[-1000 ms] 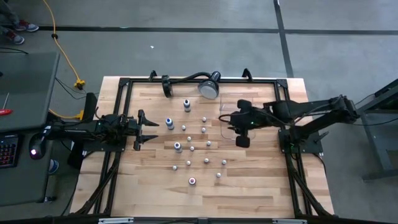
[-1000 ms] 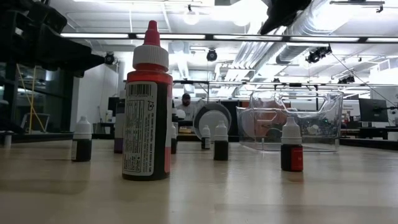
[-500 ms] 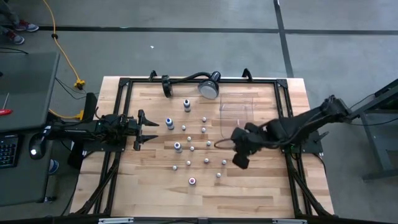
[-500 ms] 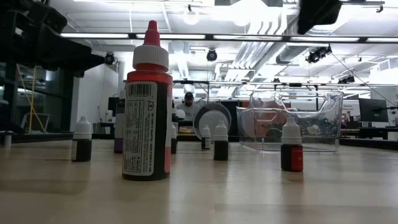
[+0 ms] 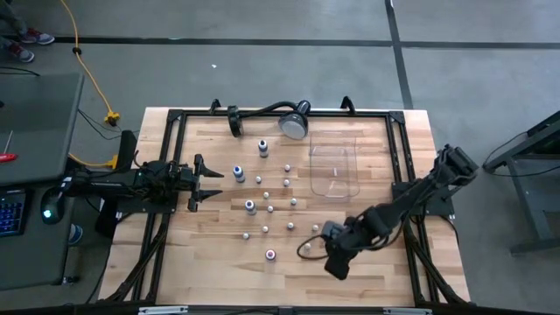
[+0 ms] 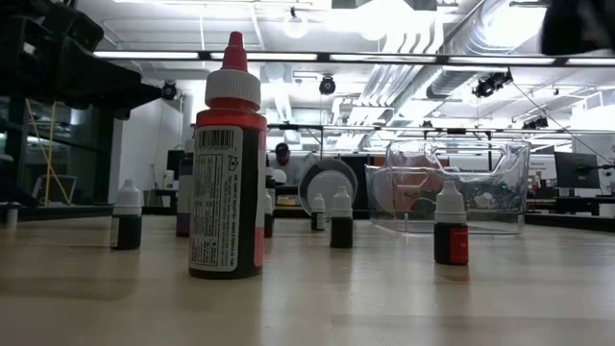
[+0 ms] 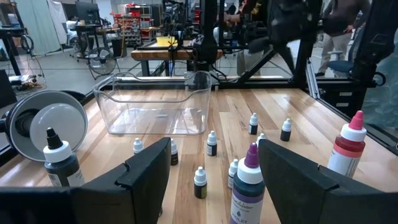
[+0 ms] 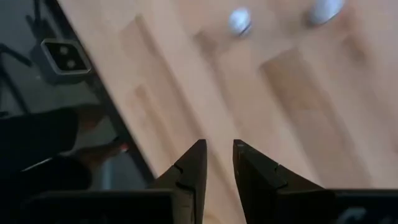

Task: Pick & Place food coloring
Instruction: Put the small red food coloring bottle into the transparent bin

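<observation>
Swinging from the clear tray (image 5: 334, 166) down toward six o'clock, the right gripper (image 5: 336, 253) now hovers low beside the nearest food coloring (image 5: 307, 246), jaws nearly together and empty. The other bottles stand scattered mid-table. Left gripper (image 5: 213, 184) waits at nine o'clock, jaws spread. Next pick looks imminent.

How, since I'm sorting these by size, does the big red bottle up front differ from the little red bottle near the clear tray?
The big red bottle is far taller and wider than the little red bottle. The big one's tip is red above a white collar; the little one's cap is all white. Both stand upright on the table.
</observation>
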Controlling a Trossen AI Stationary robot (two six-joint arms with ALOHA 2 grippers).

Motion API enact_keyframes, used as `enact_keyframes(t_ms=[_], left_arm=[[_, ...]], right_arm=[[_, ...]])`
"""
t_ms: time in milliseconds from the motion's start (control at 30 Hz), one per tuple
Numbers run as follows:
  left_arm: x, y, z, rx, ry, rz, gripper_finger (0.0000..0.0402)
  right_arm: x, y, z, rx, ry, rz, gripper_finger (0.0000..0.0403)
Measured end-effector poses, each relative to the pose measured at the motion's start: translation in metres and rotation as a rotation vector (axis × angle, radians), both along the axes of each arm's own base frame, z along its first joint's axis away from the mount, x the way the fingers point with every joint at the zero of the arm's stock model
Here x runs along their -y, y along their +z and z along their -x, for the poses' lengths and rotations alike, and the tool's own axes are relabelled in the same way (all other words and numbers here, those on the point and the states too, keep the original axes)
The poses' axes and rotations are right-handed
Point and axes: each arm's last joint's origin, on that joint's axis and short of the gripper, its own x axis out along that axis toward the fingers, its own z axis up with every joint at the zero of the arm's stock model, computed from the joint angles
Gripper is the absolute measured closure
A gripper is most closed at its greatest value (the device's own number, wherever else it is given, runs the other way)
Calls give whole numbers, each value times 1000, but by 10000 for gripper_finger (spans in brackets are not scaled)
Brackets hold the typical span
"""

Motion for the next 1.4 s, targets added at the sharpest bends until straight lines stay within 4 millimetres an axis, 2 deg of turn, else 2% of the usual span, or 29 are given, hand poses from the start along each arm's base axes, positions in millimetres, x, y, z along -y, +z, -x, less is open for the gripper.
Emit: enact_keyframes(t_ms=[167,300,400,633,900,1100,1400], left_arm=[[0,0,0,0,0,0,163],[0,0,0,0,0,0,163],[0,0,0,0,0,0,163],[0,0,0,0,0,0,163],[0,0,0,0,0,0,163],[0,0,0,0,0,0,163],[0,0,0,0,0,0,163]], right_arm=[[-11,-15,-11,-1,-41,-37,334],[-9,-25,-32,56,-87,-71,334],[-4,-31,-47,66,-78,-33,334],[6,-27,-74,66,198,131,334],[19,-19,-80,71,449,312,330],[22,-37,-73,10,509,310,288],[21,-38,-75,60,556,336,185]])
